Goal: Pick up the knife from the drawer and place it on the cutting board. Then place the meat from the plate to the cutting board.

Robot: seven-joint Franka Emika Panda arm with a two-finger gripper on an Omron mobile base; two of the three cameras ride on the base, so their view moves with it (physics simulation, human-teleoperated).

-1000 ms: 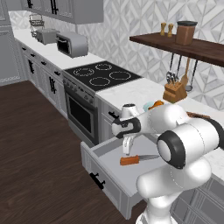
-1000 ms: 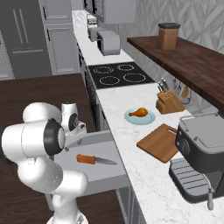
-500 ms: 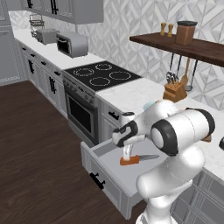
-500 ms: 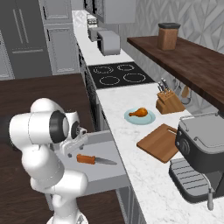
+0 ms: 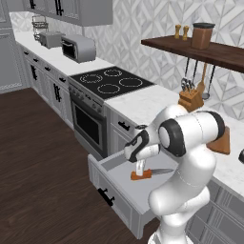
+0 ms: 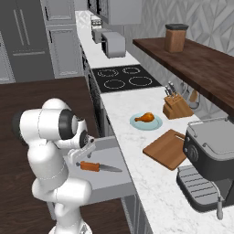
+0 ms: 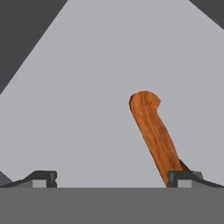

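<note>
While the drawer (image 5: 119, 190) stands pulled out, the gripper (image 7: 111, 177) hangs low inside it with its jaws spread wide, holding nothing. Lying flat on the drawer floor, the knife (image 6: 97, 167) has its wooden handle (image 7: 154, 133) just beside 1 fingertip (image 7: 183, 178). On the counter, the meat (image 6: 146, 118) rests on the plate (image 6: 155, 124), near the cutting board (image 6: 167, 148).

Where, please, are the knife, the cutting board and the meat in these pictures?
knife (image 6: 90, 166): right base view, on its orange-brown handle, lying in the open drawer.
cutting board (image 6: 168, 147): right base view, on the middle of its bare wooden face.
meat (image 6: 146, 117): right base view, on the drumstick's fat end, on the plate.
</note>
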